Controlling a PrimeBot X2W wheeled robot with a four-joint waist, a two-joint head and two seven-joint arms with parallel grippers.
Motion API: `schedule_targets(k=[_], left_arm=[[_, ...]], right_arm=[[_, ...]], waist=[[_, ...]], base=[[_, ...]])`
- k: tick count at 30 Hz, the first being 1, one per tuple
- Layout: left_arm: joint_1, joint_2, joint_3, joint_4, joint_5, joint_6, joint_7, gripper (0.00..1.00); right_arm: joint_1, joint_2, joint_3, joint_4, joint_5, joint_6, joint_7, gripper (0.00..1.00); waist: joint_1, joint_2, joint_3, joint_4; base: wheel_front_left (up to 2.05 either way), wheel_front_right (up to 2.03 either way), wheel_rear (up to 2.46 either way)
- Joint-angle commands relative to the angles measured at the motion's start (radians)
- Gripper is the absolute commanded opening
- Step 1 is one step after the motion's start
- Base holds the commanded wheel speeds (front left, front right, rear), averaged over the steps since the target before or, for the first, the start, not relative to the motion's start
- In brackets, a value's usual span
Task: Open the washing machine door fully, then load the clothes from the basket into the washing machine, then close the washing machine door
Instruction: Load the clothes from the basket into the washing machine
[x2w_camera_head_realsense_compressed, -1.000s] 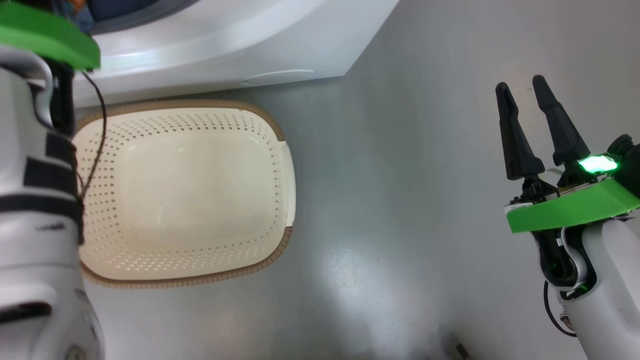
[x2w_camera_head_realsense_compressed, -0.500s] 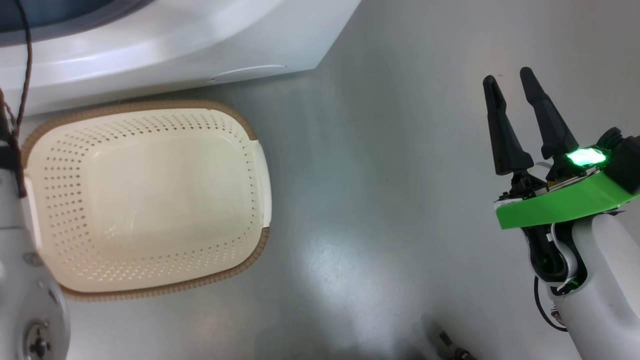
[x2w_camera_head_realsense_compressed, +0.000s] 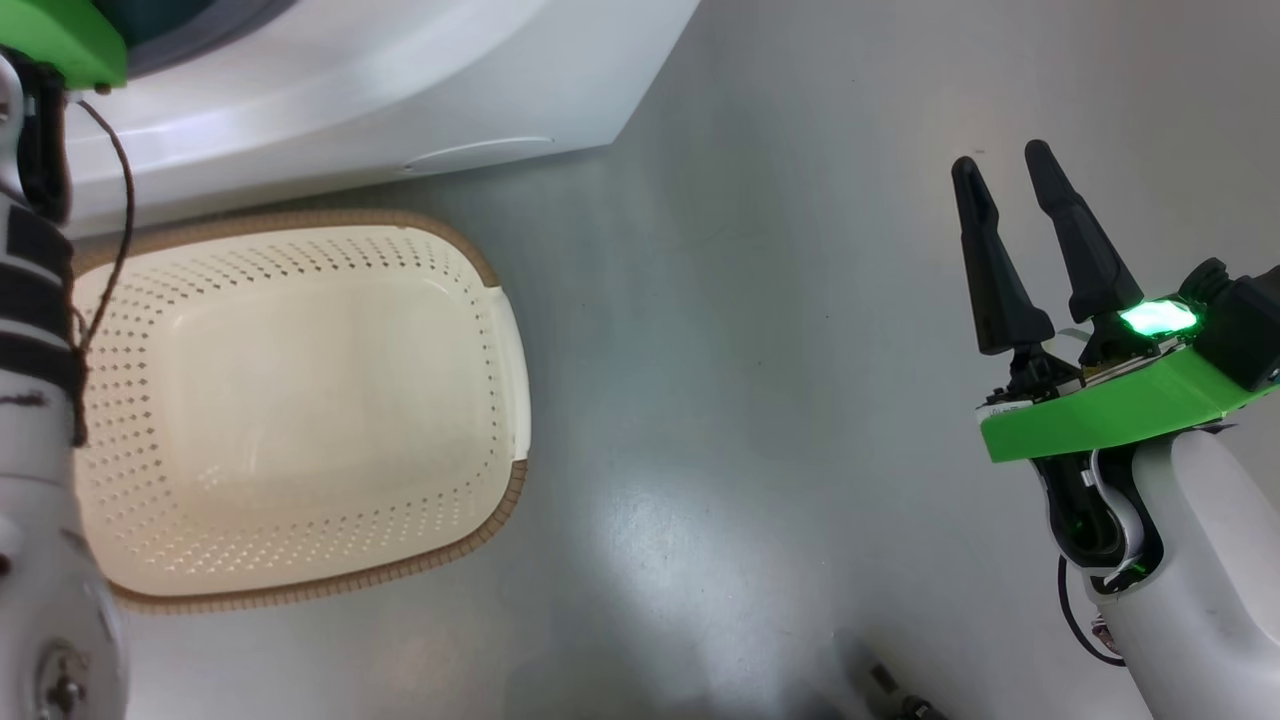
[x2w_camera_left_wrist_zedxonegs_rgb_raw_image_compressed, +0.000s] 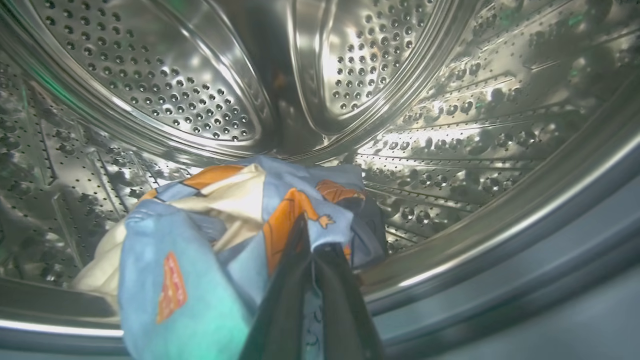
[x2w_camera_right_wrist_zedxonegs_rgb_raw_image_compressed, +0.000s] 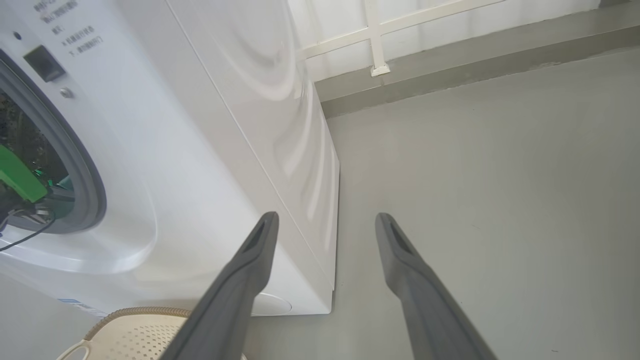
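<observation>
Head cam is shifted vs. 1 s ago: basket (x2w_camera_head_realsense_compressed: 512, 380) and washing machine (x2w_camera_head_realsense_compressed: 350, 90) are displaced leftward in frame together, so cam motion is assumed, not obj. motion. Basket is seen empty, as before, on floor (x2w_camera_head_realsense_compressed: 750, 400) just beside machine front. L forearm (x2w_camera_head_realsense_compressed: 40, 480) is seen again at left edge, reaching up twd. machine opening. L pincer (x2w_camera_left_wrist_zedxonegs_rgb_raw_image_compressed: 310, 245) is found inside drum (x2w_camera_left_wrist_zedxonegs_rgb_raw_image_compressed: 425, 125), clamped on clothes (x2w_camera_left_wrist_zedxonegs_rgb_raw_image_compressed: 200, 240); whether bundle rests on drum wall can't be told. R pincer (x2w_camera_head_realsense_compressed: 1000, 160) is held open, empty, over floor, well apart from basket. Judged: loading nearly done; release, L arm withdrawal and door closing are left.
</observation>
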Motion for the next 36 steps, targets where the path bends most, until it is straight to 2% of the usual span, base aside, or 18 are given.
schedule_targets(k=[1, 7, 8, 9, 10, 21, 36], left_arm=[[-0.036, 0.052, 0.000, 0.020, 0.007, -0.001, 0.005, 0.00], [-0.089, 0.059, -0.028, 0.123, 0.019, 0.000, 0.048, 0.53], [-0.093, 0.059, -0.029, 0.130, 0.017, 0.000, 0.050, 0.81], [-0.093, 0.059, -0.029, 0.130, 0.017, 0.000, 0.050, 0.81], [-0.096, 0.059, -0.030, 0.134, 0.015, -0.001, 0.047, 1.00], [-0.052, 0.034, -0.019, 0.121, -0.035, -0.019, -0.004, 1.00], [0.249, -0.022, 0.049, -0.205, -0.111, -0.037, -0.005, 1.00]], right_arm=[[0.022, -0.004, 0.012, -0.019, 0.010, 0.006, -0.008, 1.00], [0.024, -0.005, 0.016, -0.018, 0.012, 0.006, -0.008, 1.00], [0.024, -0.005, 0.016, -0.017, 0.012, 0.006, -0.008, 1.00], [0.024, -0.005, 0.016, -0.017, 0.012, 0.006, -0.008, 1.00], [0.024, -0.006, 0.016, -0.017, 0.012, 0.006, -0.008, 1.00], [0.033, -0.019, 0.002, -0.016, 0.008, 0.006, -0.008, 1.00], [0.073, -0.053, -0.010, -0.006, 0.001, 0.006, -0.008, 1.00]], waist=[[0.0000, 0.0000, -0.004, 0.003], [0.0000, 0.0000, -0.014, 0.008], [0.0000, 0.0000, -0.015, 0.009], [0.0000, 0.0000, -0.015, 0.009], [0.0000, 0.0000, -0.016, 0.009], [0.0000, 0.0000, -0.055, 0.031], [0.0000, 0.0000, -0.182, 0.073]], base=[[0.00, 0.00, 0.00], [0.00, 0.00, 0.00], [0.00, 0.00, 0.00], [0.00, 0.00, 0.00], [0.00, 0.00, 0.00], [0.00, 0.00, 0.00], [0.00, 0.00, 0.00]])
